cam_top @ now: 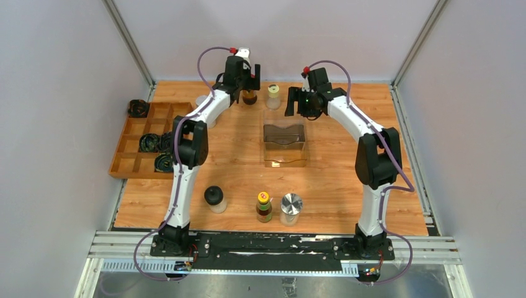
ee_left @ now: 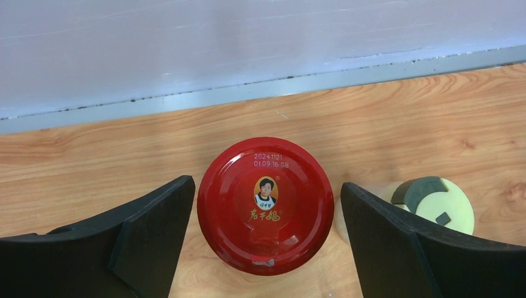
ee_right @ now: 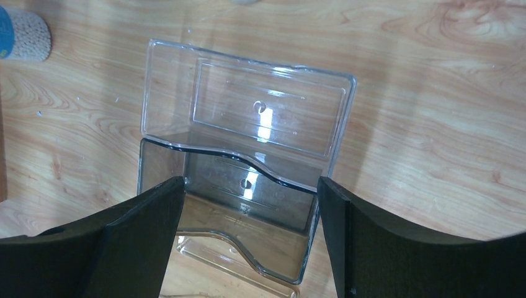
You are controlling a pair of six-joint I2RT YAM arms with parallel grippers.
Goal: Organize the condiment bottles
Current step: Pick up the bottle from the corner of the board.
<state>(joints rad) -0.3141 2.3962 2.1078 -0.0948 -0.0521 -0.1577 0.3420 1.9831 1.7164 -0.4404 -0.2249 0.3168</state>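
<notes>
My left gripper (cam_top: 247, 82) is open at the far edge of the table, directly over the red-lidded dark jar (cam_top: 249, 97). In the left wrist view its jaws flank the red lid (ee_left: 265, 205) with a gap on each side. The yellow-capped shaker (cam_top: 273, 94) stands just right of it and also shows in the left wrist view (ee_left: 435, 205). My right gripper (cam_top: 302, 104) is open and empty above the clear plastic bin (ee_right: 248, 118). The black-capped jar (cam_top: 214, 198), the yellow-capped brown sauce bottle (cam_top: 264, 207) and the silver-lidded jar (cam_top: 291, 208) stand in a row near the front. The blue-labelled jar (ee_right: 20, 31) shows at the right wrist view's corner.
The clear bin (cam_top: 285, 144) sits mid-table, empty. A wooden compartment tray (cam_top: 119, 169) at the left edge holds black coiled bundles (cam_top: 149, 143); another bundle (cam_top: 138, 108) lies in its back-left corner. Grey walls close the back and both sides.
</notes>
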